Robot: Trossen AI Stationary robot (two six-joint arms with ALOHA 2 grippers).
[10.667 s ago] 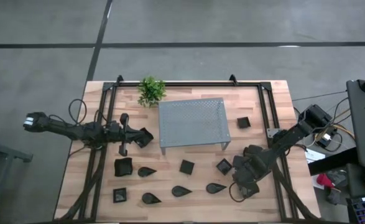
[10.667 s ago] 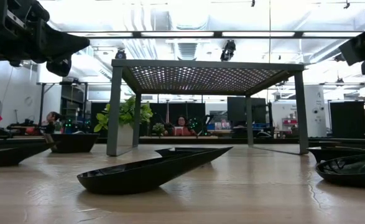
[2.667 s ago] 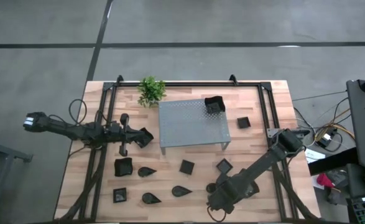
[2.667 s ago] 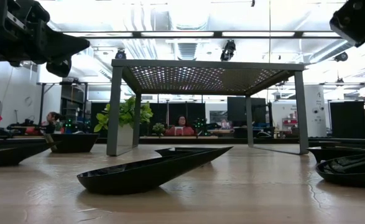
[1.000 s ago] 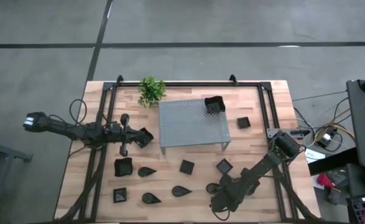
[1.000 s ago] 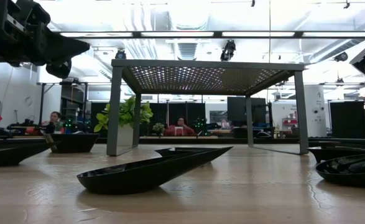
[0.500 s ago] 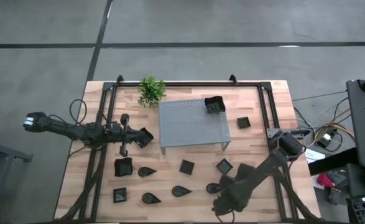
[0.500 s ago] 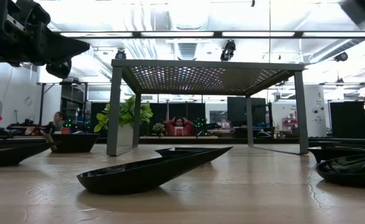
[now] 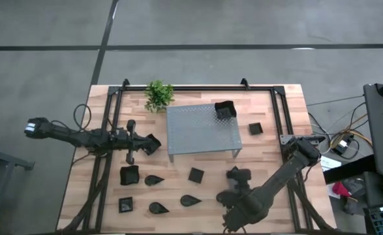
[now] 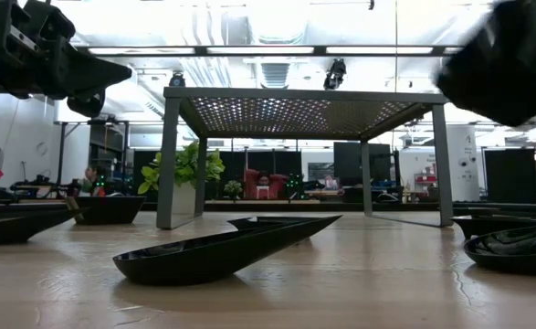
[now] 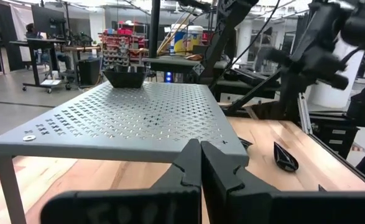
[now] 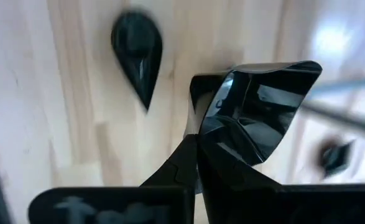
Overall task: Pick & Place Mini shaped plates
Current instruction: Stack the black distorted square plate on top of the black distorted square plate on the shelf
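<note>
My right gripper (image 12: 198, 142) is shut on a small square black dish (image 12: 257, 106) and holds it above the table's front right (image 9: 238, 176). It shows as a dark blur in the low view (image 10: 514, 64). A teardrop dish (image 12: 137, 46) lies on the wood below it. Another square dish (image 9: 224, 109) sits on the grey perforated stand (image 9: 201, 128). Several more black dishes lie flat on the table in front of the stand, such as a square one (image 9: 196, 174) and a teardrop one (image 9: 190, 200). My left gripper (image 9: 151, 144) is shut and empty, left of the stand. My right gripper pinches the square dish's raised rim (image 12: 202, 127) between its two fingers, near a corner. The fingers point down at the table. The dish is lifted clear and tilted, its hollow side turned toward the wrist.
A small green plant (image 9: 158, 95) stands at the far left of the stand. A black frame (image 9: 279, 117) runs along the table's edges. One square dish (image 9: 255, 128) lies right of the stand. Bare wood lies at the table's far right.
My right gripper has gone left and a little toward the front edge, near the square dish that lies beside the teardrop dish at front right. Another dish is now off the wood, lifted clear in the gripper. My left arm has kept still.
</note>
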